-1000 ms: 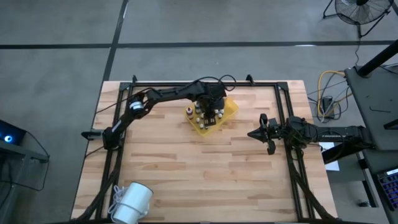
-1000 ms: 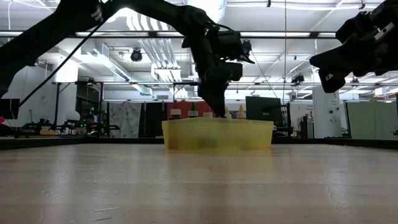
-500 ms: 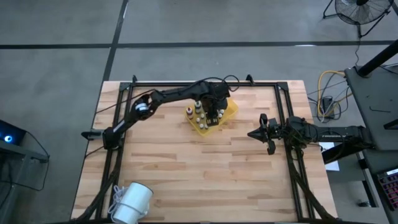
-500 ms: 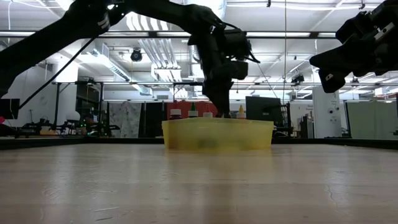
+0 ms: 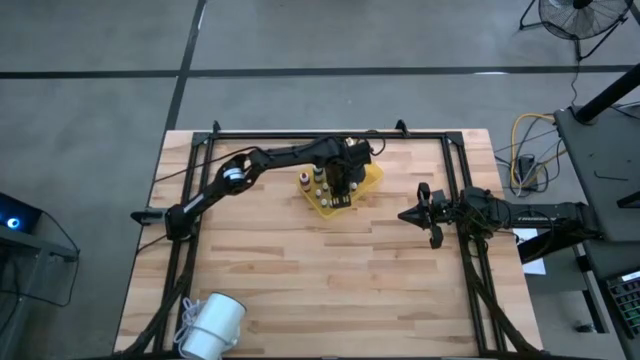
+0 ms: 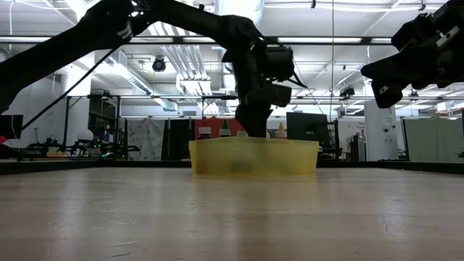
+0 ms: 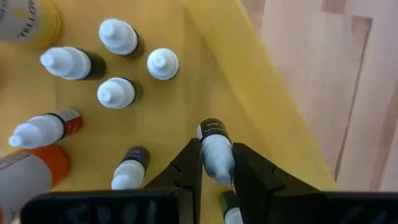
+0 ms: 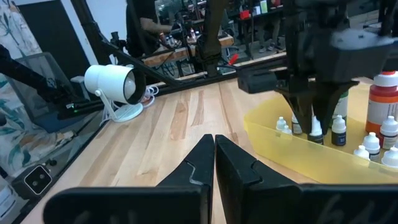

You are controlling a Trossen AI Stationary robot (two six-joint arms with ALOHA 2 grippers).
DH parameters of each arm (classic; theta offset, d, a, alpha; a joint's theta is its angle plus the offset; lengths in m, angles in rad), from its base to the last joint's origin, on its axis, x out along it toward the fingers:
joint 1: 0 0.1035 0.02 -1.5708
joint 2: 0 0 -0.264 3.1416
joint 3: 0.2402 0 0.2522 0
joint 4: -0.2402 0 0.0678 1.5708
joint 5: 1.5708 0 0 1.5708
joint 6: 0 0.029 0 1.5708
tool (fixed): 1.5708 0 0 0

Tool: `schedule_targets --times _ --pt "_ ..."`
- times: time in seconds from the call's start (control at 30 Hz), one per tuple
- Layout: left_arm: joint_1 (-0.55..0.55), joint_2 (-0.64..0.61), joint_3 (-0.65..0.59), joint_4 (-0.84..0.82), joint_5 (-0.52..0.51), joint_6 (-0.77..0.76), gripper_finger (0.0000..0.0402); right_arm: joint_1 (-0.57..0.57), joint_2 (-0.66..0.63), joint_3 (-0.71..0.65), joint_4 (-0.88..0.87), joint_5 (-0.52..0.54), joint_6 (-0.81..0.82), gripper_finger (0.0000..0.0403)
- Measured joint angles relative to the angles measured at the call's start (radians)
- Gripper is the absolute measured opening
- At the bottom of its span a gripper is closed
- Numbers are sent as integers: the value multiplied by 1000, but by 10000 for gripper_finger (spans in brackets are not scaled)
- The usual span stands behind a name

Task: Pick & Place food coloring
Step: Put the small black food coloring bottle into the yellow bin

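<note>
Yellow tray (image 7: pixel 292 124) on the table holds the food coloring; the left claw (image 7: pixel 216 163) grips one white-capped bottle (image 7: pixel 214 152) inside it (being lowered). Right claw (image 8: pixel 214 163) waits shut, well apart.

a robotics lab or workshop in a large industrial hall. the low view shows an open ceiling with pale ducts (image 6: pixel 177 61) and strip lights, dark equipment racks (image 6: pixel 101 123) and monitors beyond the wooden table (image 6: pixel 232 217). from above, the table (image 5: pixel 320 270) stands on a grey concrete floor (image 5: pixel 90 110), with a floor fan (image 5: pixel 580 15) and coiled yellow cable (image 5: pixel 530 135) beside it. a white lamp (image 8: pixel 112 84) sits on the table.
</note>
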Motion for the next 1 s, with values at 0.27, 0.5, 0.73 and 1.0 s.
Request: schedule_targets --times 0.27,0.5,0.73,1.0 --pt "0 21 0 -8 0 -5 46 0 0 0 0 0 0 9" --pt "0 29 0 -15 -10 -5 46 0 0 0 0 0 0 9" --pt "1 30 0 -14 -35 -3 46 0 0 0 0 0 0 9" --pt "1 30 -10 -28 -36 5 46 0 0 0 0 0 0 9"
